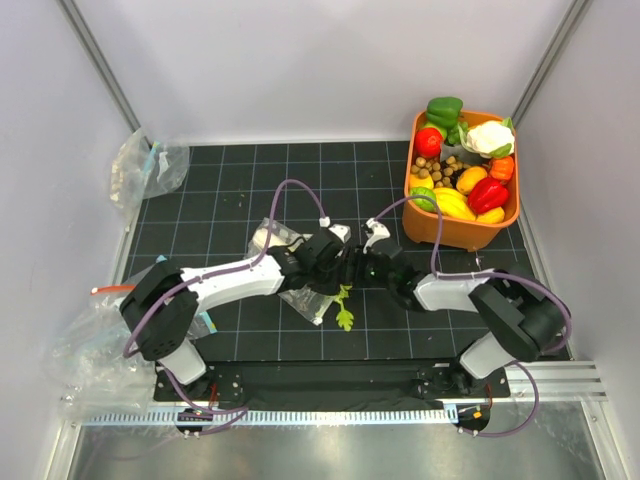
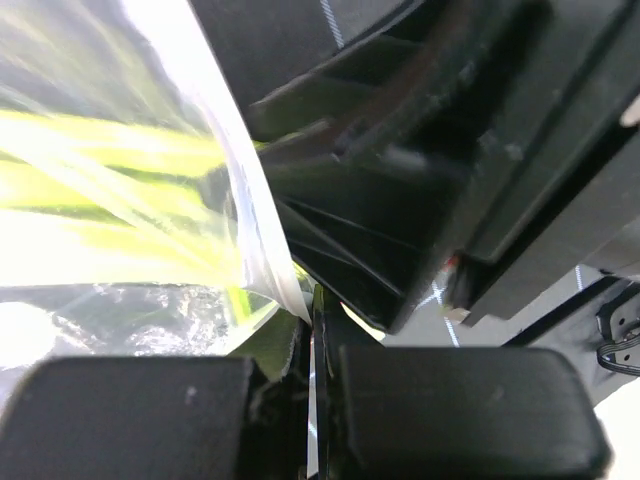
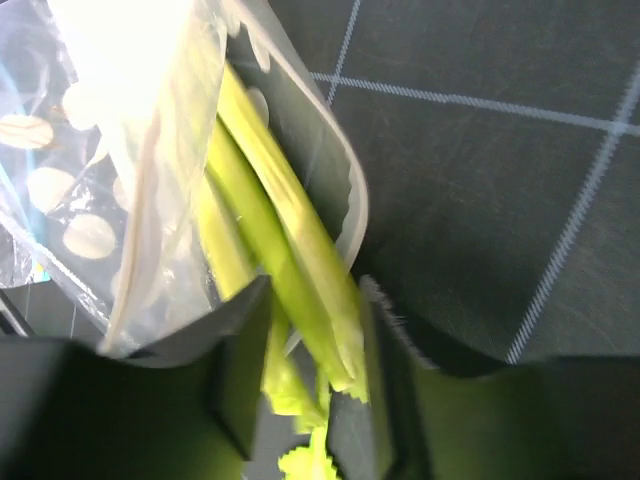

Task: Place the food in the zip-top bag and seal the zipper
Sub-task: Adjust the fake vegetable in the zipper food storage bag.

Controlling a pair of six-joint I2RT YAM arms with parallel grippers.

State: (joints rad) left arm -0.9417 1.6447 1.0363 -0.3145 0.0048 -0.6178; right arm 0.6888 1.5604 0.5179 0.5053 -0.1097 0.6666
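Feeding the celery stalk [image 3: 275, 235] into the zip-top bag [image 3: 90, 200], by my read. Left gripper [image 2: 312, 370] is pinched right down on the bag's mouth edge; only film shows between the pads. Right gripper [image 3: 312, 350] has its jaws opening around the celery, just outside the mouth at lower centre of the right wrist view. Most of the stalk is inside; the leafy end [image 1: 343, 312] hangs out below the fingers.

How I'd run it:
- Hold the left pinch firm and slightly raised so the mouth stays open.
- Push along the stalk's length, toward the upper left of the right wrist view. Pushing sideways would fold the rim under.
- Regrip nearer the leaves for the last stretch.
- Leaves must fully clear the zipper [image 2: 258, 240], or it won't seal.
- Both grippers sit almost touching at centre of the top view, so small moves only.

Red toy tomato [image 1: 428, 141] and red toy pepper [image 1: 487, 194] sit in the orange basket [image 1: 455, 232], upper right. Don't seal yet.
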